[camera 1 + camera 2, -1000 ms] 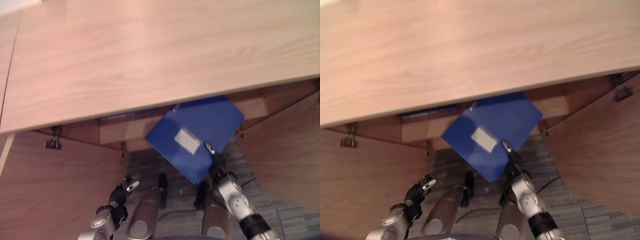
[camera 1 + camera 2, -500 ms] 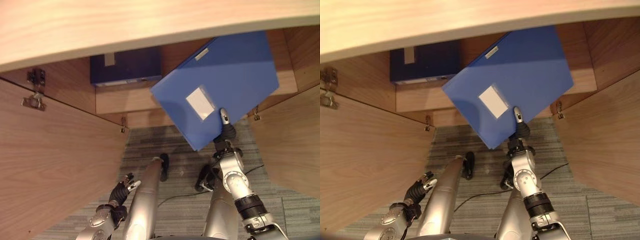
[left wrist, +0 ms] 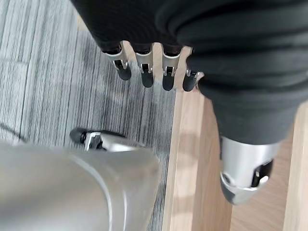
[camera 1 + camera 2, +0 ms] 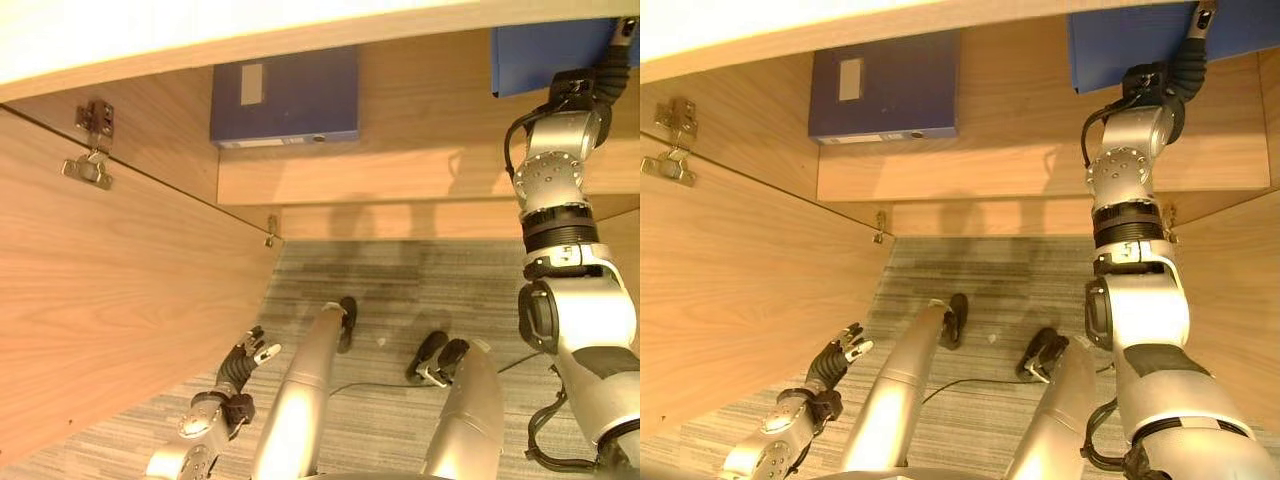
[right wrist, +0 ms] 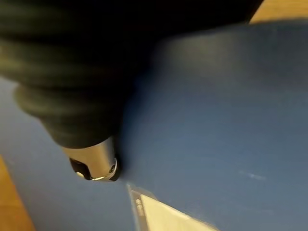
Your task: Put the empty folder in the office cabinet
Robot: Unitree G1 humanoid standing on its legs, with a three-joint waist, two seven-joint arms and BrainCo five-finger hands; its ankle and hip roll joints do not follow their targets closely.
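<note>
The blue folder [image 4: 530, 55] lies at the right end of the cabinet's lower shelf [image 4: 400, 170], its near edge well back from the shelf's front edge. My right hand [image 4: 1185, 62] reaches up to that edge, and its thumb [image 5: 96, 163] presses on the folder's blue face [image 5: 216, 120] beside a white label. The other fingers are hidden behind the folder. My left hand [image 4: 240, 365] hangs low by the left door, fingers [image 3: 144, 72] straight and holding nothing.
A dark blue binder [image 4: 285, 95] with a pale label sits at the left of the same shelf. The left door [image 4: 100, 300] stands wide open with its hinge [image 4: 90, 165] showing; the right door [image 4: 1240, 270] is open too. Grey carpet [image 4: 400, 290] lies below.
The camera has tilted down and closer. My right arm has stretched up and carried the blue folder from mid-air onto the shelf's right end. The left hand has stayed low.
</note>
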